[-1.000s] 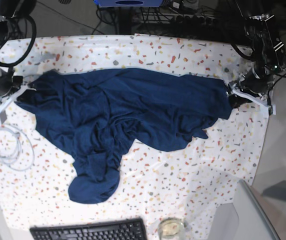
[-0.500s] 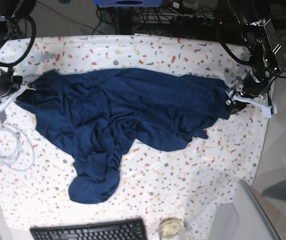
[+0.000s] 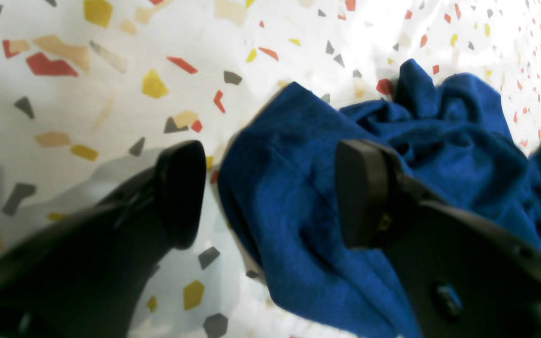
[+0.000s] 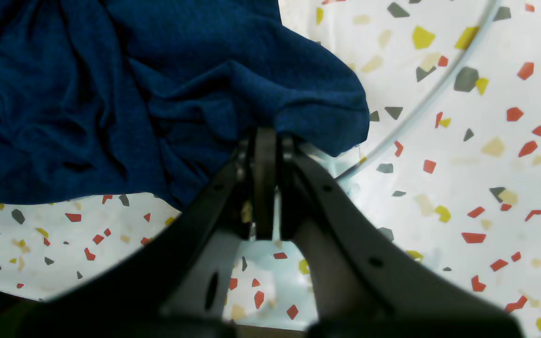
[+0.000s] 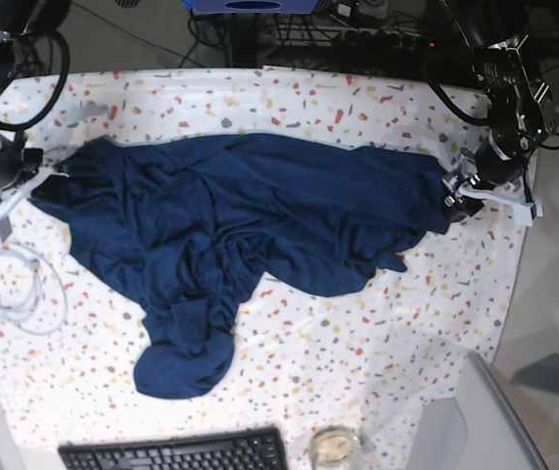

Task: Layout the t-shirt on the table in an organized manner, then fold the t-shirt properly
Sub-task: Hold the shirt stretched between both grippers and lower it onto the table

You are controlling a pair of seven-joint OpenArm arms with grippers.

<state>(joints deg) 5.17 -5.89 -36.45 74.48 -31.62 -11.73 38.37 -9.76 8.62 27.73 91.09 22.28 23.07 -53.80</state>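
Note:
The dark navy t-shirt (image 5: 250, 220) lies crumpled across the speckled table (image 5: 377, 333), stretched left to right, with a bunched lobe hanging toward the near edge. At the shirt's right end my left gripper (image 5: 458, 197) stands open. In the left wrist view its fingers (image 3: 181, 192) straddle a fabric corner (image 3: 289, 197) that lies loose on the cloth, the left gripper (image 3: 270, 192) not clamping it. At the shirt's left end my right gripper (image 5: 42, 182) is shut on the t-shirt's edge (image 4: 298, 94), which drapes over the closed tips of the right gripper (image 4: 265, 141).
A coiled white cable (image 5: 15, 284) lies on the table by the right gripper and shows as a thin line (image 4: 421, 103) in the right wrist view. A black keyboard (image 5: 176, 452) and a glass jar (image 5: 334, 446) sit at the near edge. A grey panel (image 5: 489, 416) is at lower right.
My left gripper has opened and let go of the shirt's right corner, moving only slightly. The right gripper and the shirt have stayed put.

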